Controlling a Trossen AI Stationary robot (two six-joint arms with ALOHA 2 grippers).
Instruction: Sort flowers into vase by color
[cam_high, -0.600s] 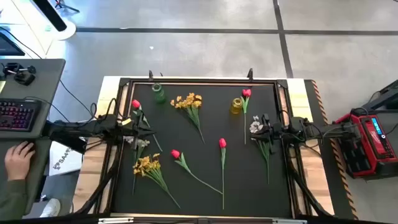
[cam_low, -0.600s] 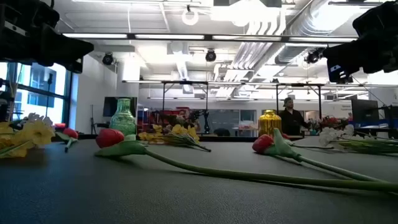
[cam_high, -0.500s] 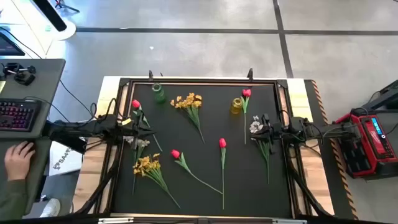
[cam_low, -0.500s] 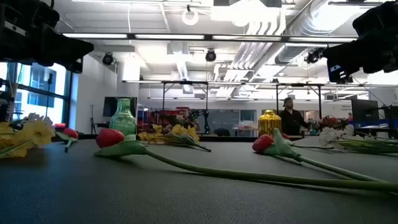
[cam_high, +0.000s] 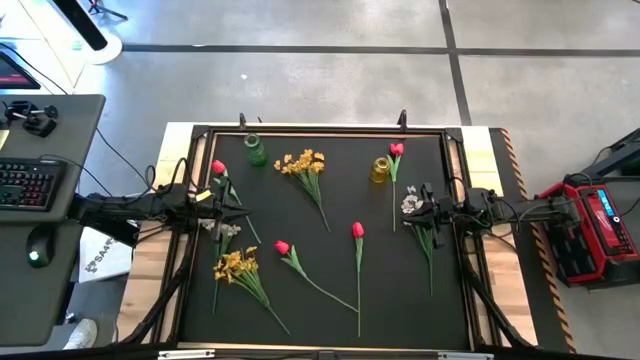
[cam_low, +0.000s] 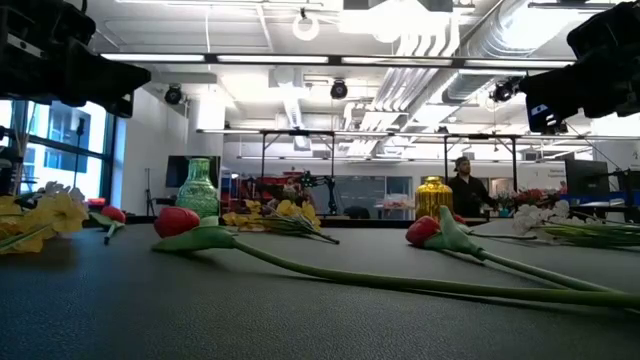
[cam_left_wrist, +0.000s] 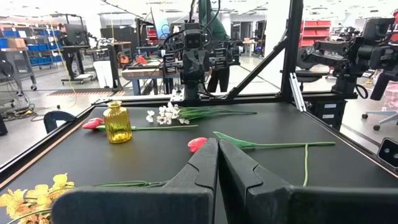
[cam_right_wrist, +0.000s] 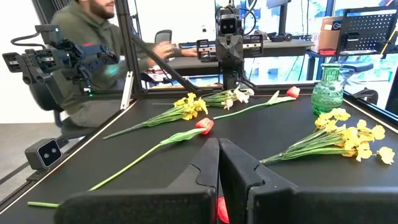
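Observation:
Several flowers lie flat on the black mat. Red tulips, yellow bunches and white sprigs are spread across it. A green vase and a yellow vase stand upright near the far edge. My left gripper hovers shut above the left side of the mat. My right gripper hovers shut above the right side, over a white sprig. Neither touches anything.
A raised frame borders the mat. A desk with a keyboard stands to the left of the table, and a red unit sits to its right. A person sits beyond the left edge. Bare mat lies near the front right.
The person's hand that rested on the desk left of the table has drawn away out of the high view. Both arms and all flowers have kept still.

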